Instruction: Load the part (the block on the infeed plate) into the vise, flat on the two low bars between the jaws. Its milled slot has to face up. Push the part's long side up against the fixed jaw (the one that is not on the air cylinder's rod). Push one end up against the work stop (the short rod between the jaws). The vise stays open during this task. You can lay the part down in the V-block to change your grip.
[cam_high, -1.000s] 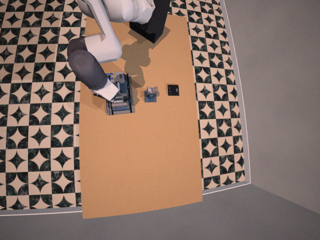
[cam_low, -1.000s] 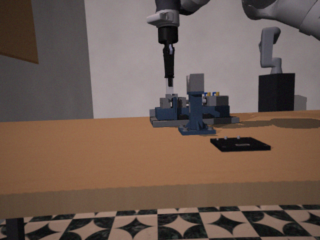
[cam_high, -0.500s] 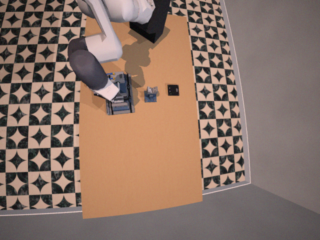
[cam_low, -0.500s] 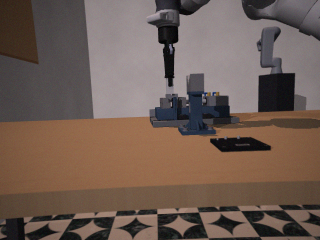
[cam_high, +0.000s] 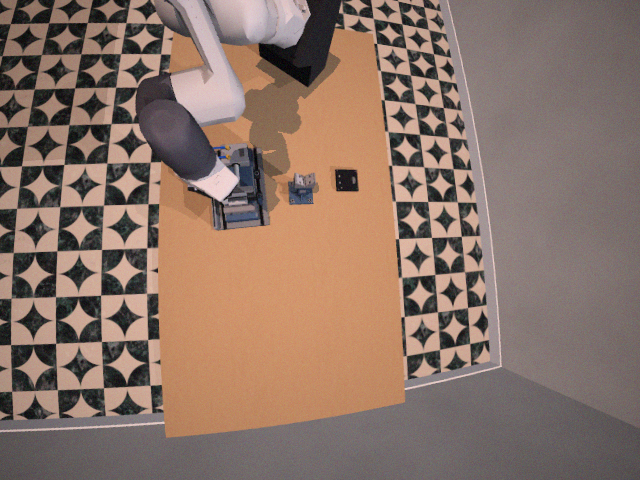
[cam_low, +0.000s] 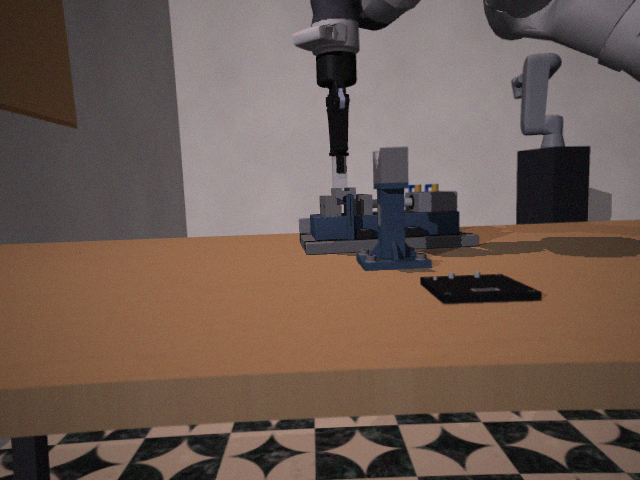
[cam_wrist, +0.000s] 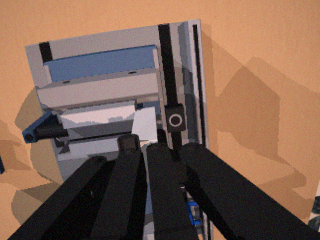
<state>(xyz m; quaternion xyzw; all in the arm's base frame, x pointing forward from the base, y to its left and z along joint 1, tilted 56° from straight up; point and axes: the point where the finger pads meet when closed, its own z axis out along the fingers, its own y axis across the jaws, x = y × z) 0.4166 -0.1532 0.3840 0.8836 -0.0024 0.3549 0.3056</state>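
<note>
In the wrist view, the work stop (cam_wrist: 50, 133) is at the left, carried by a blue bracket (cam_wrist: 33, 131). Its rod points toward the near end of the part (cam_high: 237, 200) (cam_low: 343, 192) (cam_wrist: 97, 117); contact at that end cannot be confirmed. The part is located in the vise (cam_high: 265, 206) (cam_low: 333, 228) (cam_wrist: 112, 40), between the fixed jaw (cam_low: 328, 205) (cam_wrist: 105, 89) and the moving jaw (cam_low: 364, 204) (cam_wrist: 92, 150). A narrow dark band separates its long side from the fixed jaw. Slot orientation and seating on the low bars cannot be determined.

At the bottom of the same view is the gripper (cam_low: 340, 164) (cam_wrist: 147, 123). It is closed and grips nothing, pointing down over the vise. The part lies below and to the left of the fingertips, its right end just beside the light-coloured tip piece (cam_low: 339, 180) (cam_wrist: 145, 124); contact there cannot be confirmed.

In the top view, the V-block (cam_high: 304, 180) (cam_low: 393, 165) stands on the bench (cam_high: 279, 310) (cam_low: 258, 320) (cam_wrist: 270, 30) to the right of the vise. The black infeed plate (cam_high: 339, 187) (cam_low: 496, 295) lies farther right, apart from the V-block.

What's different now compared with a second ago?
Nothing visibly changed. The gripper is in the same place above the vise. The V-block and the black infeed plate stayed where they were too.
</note>
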